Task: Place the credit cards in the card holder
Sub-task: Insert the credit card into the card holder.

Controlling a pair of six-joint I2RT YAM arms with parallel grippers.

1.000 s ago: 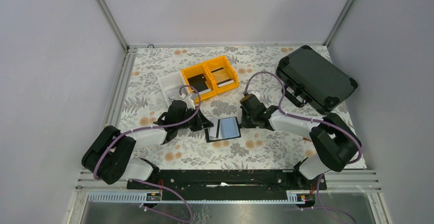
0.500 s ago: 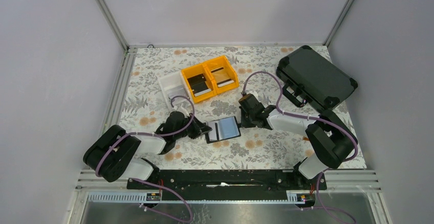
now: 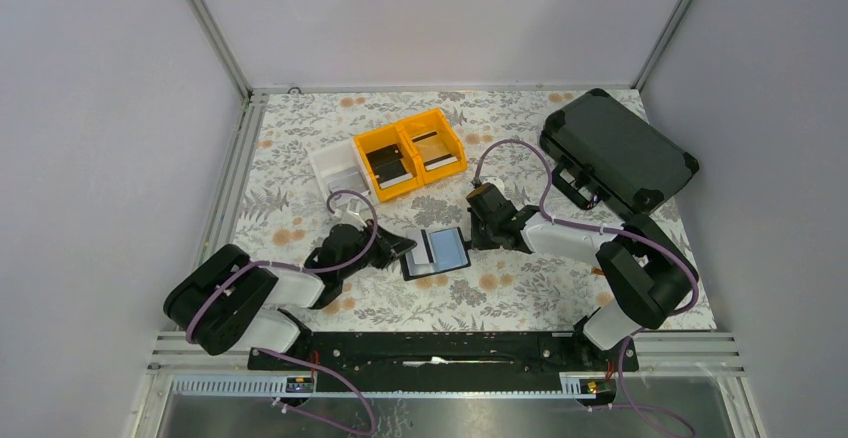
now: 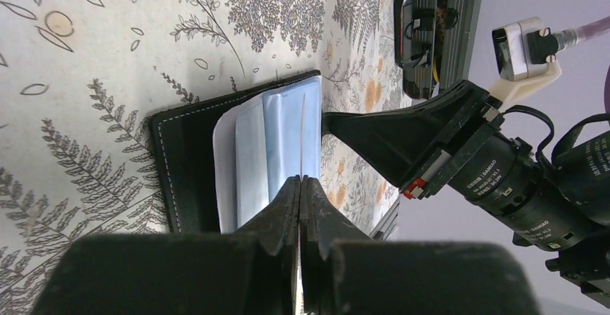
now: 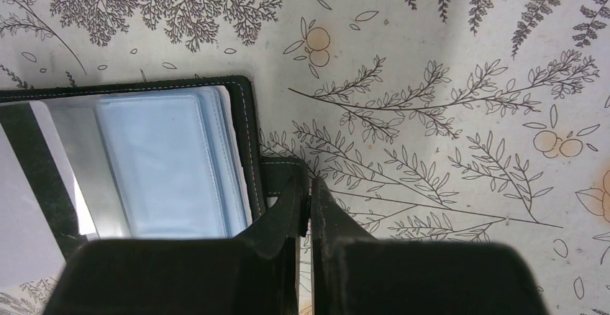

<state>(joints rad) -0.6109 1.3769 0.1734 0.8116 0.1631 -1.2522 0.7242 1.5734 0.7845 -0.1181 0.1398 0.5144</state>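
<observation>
Left gripper (image 4: 301, 183) is pinched flat on one credit card (image 4: 303, 134), edge-on over the light-blue pockets (image 4: 284, 139) of the open card holder (image 4: 183, 158) mid-table. The right gripper (image 5: 309, 185) is clamped on its tab (image 5: 277, 184). Risk: the card edge misses the slot mouth and rides over the sleeve, or the push yanks the holder off the tab grip. Count: one holder, one card in hand, maybe three or four binned cards (image 3: 436, 161) across two yellow bins (image 3: 372, 139), too small to be sure.
</observation>
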